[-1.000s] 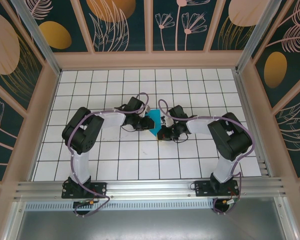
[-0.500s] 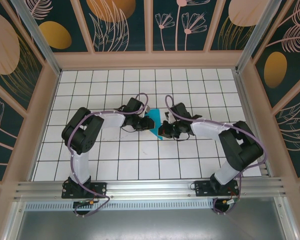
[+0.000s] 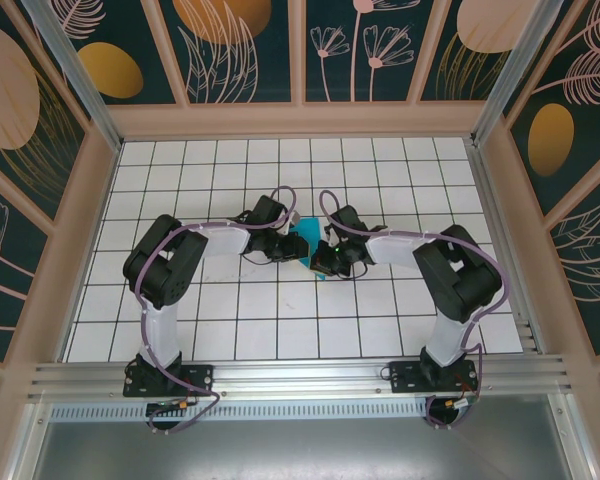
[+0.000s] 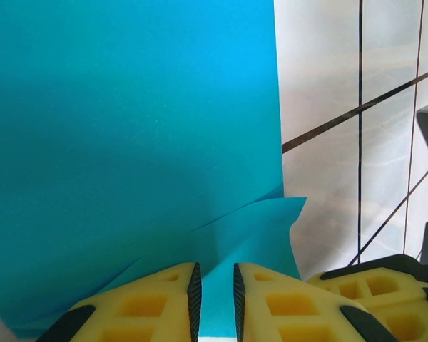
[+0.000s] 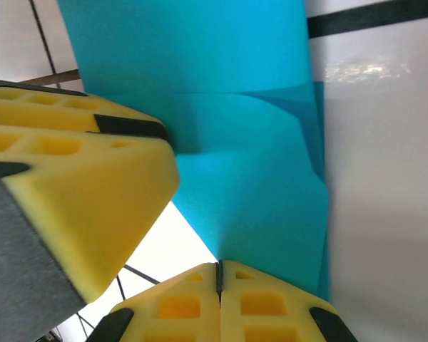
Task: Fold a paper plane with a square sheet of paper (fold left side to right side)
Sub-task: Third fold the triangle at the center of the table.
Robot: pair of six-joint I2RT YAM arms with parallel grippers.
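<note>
From above, the teal square sheet of paper (image 3: pixel 302 245) lies mid-table, wedged between the left gripper (image 3: pixel 283 243) and the right gripper (image 3: pixel 321 262). At the left wrist the sheet is smooth and matte with one lifted flap, and the jaws stand a narrow slit apart. At the right wrist, blocky yellow fingers (image 5: pixel 264 306) are pressed together where the folded paper tapers.

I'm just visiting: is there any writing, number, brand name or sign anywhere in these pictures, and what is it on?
There is none to read.
The teal paper is plain, the white table bears only black grid lines, the walls show only painted flowers and leaves, and the yellow fingers carry no marks.
</note>
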